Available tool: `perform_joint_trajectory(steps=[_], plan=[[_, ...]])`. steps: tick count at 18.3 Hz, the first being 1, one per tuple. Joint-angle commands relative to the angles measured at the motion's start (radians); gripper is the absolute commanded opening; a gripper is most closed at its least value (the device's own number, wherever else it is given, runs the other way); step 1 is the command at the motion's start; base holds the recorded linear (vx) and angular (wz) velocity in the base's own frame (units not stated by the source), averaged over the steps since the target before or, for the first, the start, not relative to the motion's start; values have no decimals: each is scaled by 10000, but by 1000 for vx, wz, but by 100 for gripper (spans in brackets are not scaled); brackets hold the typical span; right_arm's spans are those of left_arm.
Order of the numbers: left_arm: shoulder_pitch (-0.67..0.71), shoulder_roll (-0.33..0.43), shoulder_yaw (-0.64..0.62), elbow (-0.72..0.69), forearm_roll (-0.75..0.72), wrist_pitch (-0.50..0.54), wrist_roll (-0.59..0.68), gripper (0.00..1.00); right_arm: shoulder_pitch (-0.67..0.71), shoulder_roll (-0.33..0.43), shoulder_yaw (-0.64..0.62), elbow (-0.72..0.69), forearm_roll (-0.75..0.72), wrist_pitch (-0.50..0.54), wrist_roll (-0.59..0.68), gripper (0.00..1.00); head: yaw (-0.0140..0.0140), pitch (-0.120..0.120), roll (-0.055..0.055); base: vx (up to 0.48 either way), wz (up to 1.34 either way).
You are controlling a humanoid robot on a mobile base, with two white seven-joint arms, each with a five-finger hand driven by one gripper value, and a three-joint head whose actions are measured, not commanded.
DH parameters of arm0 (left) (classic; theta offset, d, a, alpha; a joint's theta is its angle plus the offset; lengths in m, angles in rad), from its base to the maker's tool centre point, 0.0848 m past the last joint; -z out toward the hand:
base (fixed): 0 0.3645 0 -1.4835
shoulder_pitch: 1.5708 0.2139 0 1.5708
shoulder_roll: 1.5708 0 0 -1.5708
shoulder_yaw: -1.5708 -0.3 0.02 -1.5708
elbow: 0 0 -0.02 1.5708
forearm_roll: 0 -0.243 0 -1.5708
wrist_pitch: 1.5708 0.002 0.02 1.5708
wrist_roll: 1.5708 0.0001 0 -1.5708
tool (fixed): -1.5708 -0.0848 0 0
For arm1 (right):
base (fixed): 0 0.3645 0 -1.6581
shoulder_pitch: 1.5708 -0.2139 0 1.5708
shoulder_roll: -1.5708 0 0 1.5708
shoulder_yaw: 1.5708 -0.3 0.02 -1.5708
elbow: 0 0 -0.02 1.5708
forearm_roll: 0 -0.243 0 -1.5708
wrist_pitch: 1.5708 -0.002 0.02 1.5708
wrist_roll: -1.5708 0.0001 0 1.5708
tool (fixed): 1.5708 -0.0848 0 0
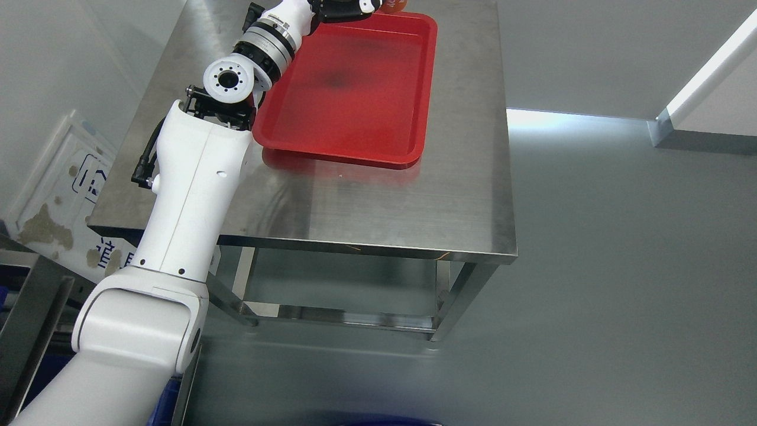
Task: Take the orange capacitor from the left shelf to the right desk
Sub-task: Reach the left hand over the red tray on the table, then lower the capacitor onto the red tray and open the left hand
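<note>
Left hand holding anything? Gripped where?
Likely the orange capacitor: a sliver of orange shows by the left robot hand at the top edge, over the red tray. Hold point is cut off, cannot tell.

We note the tray (355,89) on the table's (414,201) far part; our left arm (189,189) crosses its left edge.

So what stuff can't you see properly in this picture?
- Left hand, head view: mostly cut off by the top edge, so its grip is unclear.
- Orange object: only a sliver shows at the top edge beyond the red tray; too little to identify.
- Right arm: out of view.
- Shelf: only a metal corner at the lower left.
</note>
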Motion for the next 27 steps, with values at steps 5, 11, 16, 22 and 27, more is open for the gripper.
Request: perform_joint_trajectory(steps=[5,11,16,22,27], plan=[[59,231,1980,1367,-24,340,-43,22,199,-175,-123,-175,46,-1,6,100,0,0,0,47,-103],[1424,815,2321,-720,-9,1061,-887,22,199,-175,-123,-175,46,-1,6,100,0,0,0,4,0],[1363,831,2352,-905,-9,1092,-902,22,199,-175,-123,-175,46,-1,6,100,0,0,0,0,0],[1593,663,2062,-829,-55,1123,-1224,23,199,-175,-123,-175,46,-1,6,100,0,0,0,0,0],[1654,662,1907,-767,-39,1123,-1239,25,199,-175,-123,-175,46,-1,6,100,0,0,0,0,0]])
